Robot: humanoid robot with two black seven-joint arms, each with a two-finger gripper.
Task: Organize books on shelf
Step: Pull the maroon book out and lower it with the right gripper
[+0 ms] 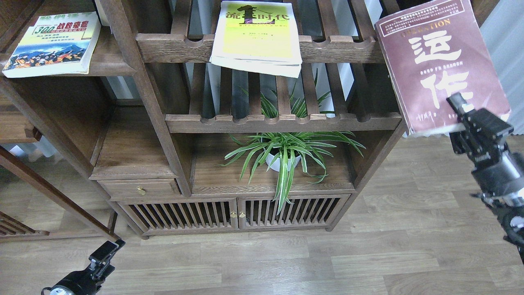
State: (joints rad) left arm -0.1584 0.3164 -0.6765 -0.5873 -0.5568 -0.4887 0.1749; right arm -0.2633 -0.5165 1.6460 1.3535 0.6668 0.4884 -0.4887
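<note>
A thick maroon book (438, 65) with white characters hangs in the air at the right, clear of the racks and tilted. My right gripper (460, 118) is shut on its lower edge, near the middle. A yellow-green book (257, 39) lies on the upper slatted rack (327, 47), overhanging the front rail. The smaller "300" book (51, 45) lies flat on the solid dark-brown shelf (111, 62) at the top left. My left gripper (106, 250) is low over the floor at the bottom left, small and dark, so its fingers cannot be told apart.
A second slatted rack (282, 121) sits below the first. Under it a potted spider plant (282, 153) stands on the cabinet top (213, 176), above slatted doors (229, 213). A small drawer (141, 189) is at the left. Wood floor (286, 262) lies in front.
</note>
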